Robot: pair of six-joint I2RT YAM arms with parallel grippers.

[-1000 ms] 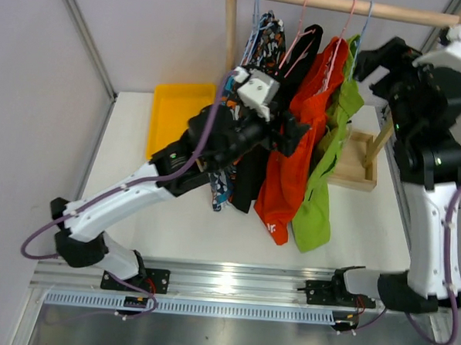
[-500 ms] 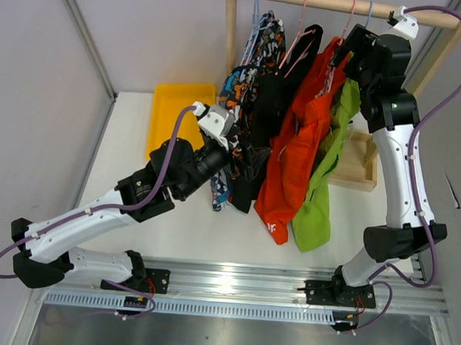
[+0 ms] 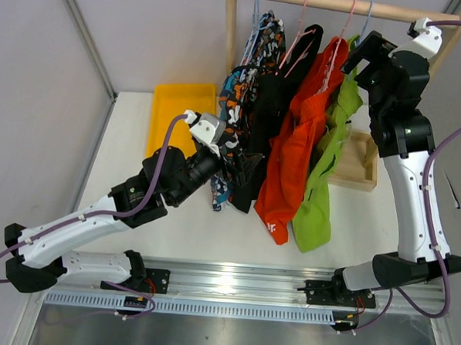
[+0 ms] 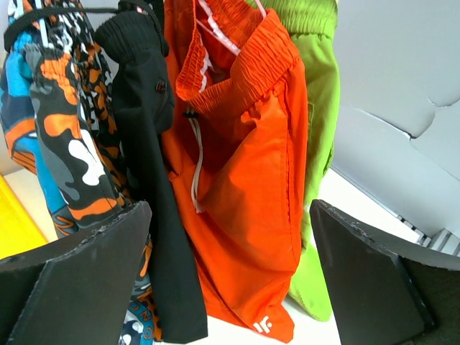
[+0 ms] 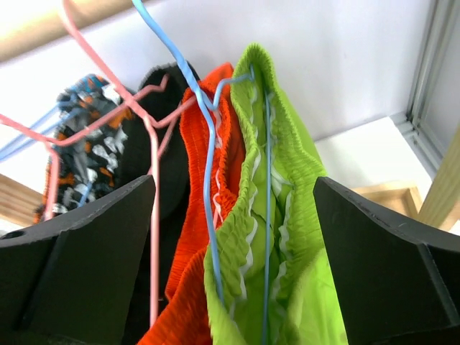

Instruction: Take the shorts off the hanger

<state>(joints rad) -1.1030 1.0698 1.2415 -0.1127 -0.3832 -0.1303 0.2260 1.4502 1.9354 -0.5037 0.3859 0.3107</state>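
Observation:
Five shorts hang on hangers from a wooden rail (image 3: 340, 4): lime green (image 3: 323, 170), orange-red (image 3: 289, 168), black (image 3: 260, 128) and two patterned pairs (image 3: 232, 111) (image 3: 267, 35). My left gripper (image 3: 250, 164) is open and empty, at mid-height in front of the black and patterned pairs. In the left wrist view (image 4: 230, 287) the orange-red shorts (image 4: 244, 180) and black shorts (image 4: 154, 180) hang beyond its jaws, apart from them. My right gripper (image 3: 366, 56) is open, high by the lime green waistband. In the right wrist view (image 5: 233, 273) that waistband (image 5: 287, 215) and its blue hanger (image 5: 208, 158) lie between the jaws.
A yellow tray (image 3: 175, 115) lies at the back left of the table. The rack's wooden base (image 3: 354, 167) sits at the right and its upright post (image 3: 230, 33) behind the patterned shorts. A pink hanger (image 5: 152, 180) holds the orange-red pair.
My left gripper has drawn back down and to the left, away from the orange-red and black shorts. My right arm has changed pose, its gripper staying by the lime green waistband.

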